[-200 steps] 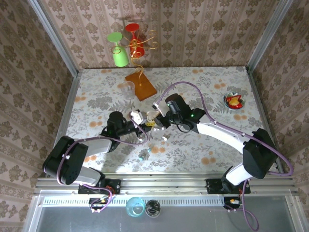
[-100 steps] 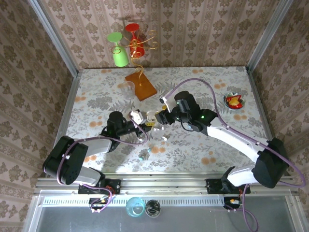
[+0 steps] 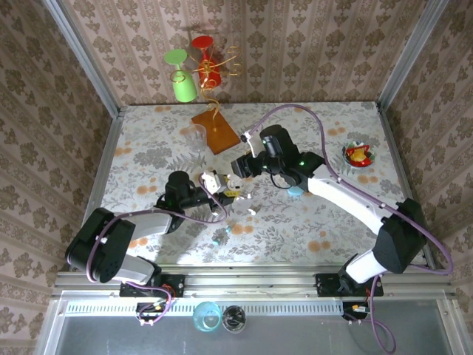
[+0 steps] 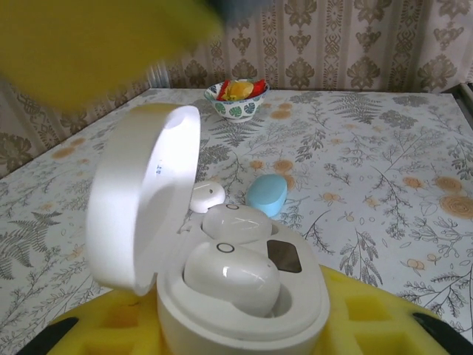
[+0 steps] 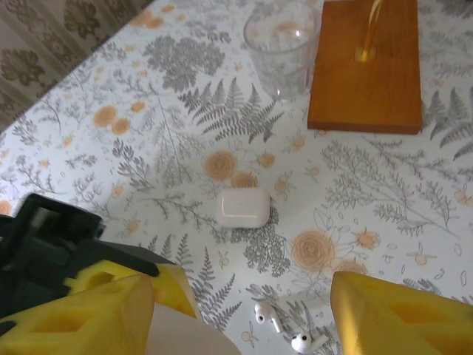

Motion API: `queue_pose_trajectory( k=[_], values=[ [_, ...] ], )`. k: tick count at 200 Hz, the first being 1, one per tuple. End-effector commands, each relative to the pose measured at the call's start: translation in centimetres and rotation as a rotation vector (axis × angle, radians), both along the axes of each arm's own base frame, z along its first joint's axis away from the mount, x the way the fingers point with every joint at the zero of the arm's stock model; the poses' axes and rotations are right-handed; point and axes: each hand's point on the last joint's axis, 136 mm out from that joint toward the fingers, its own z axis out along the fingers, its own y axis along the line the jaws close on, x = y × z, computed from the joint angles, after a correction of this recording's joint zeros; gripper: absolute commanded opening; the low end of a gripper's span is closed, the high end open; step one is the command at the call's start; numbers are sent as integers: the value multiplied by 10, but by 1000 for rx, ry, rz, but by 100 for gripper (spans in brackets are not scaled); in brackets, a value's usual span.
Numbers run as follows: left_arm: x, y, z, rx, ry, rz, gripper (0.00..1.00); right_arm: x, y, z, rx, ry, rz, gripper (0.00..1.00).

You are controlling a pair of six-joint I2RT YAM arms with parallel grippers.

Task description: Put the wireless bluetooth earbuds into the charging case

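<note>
Two white earbuds sit in the wells of an open charging case [image 4: 222, 325]: one earbud [image 4: 231, 271] at the front and a second earbud [image 4: 236, 222] just behind it. The case's lid [image 4: 144, 200] stands swung up on the left side. A closed white case [image 4: 208, 196] lies on the table just beyond the case, beside a pale blue pebble-shaped case [image 4: 267, 194]. The left gripper [image 3: 209, 183] is clamped on the open charging case, and in the left wrist view its yellow fingers [image 4: 384, 325] press against the case body from below. The right gripper [image 5: 240, 307] hovers close by above the table, its yellow fingers spread wide apart. Under it, two stemmed white earbuds [image 5: 300, 342] lie loose on the floral tablecloth [image 5: 185, 111]. Further off, a closed white rounded case [image 5: 242, 207] rests flat on the cloth. Beyond that stands a clear glass [image 5: 284, 44], just beside a wooden board [image 5: 366, 66]. Near the table's far right edge is a small bowl [image 3: 358, 155] with red and yellow contents
</note>
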Motion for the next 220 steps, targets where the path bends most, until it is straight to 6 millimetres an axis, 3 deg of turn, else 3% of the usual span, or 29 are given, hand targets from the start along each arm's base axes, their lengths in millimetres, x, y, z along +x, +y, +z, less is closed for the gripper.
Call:
queue_pose_trajectory(
  k=[1, 38, 78, 116, 157, 220],
  values=[
    [-2, -1, 16, -52, -41, -16, 29, 0, -5, -12, -46, 45, -13, 66],
    [8, 4, 19, -71, -16, 39, 28, -8, -9, -16, -57, 49, 3, 67],
    [17, 3, 26, -113, 2, 68, 28, -13, -11, -5, 5, 53, -3, 67],
    [20, 3, 35, -163, 8, 79, 28, -6, -25, 18, 249, 148, -48, 66],
    [23, 6, 53, -243, -6, 95, 28, -14, -32, 40, 549, 345, 18, 66],
    [28, 5, 70, -285, -8, 108, 27, -21, -21, 32, 706, 551, 75, 66]
  ],
)
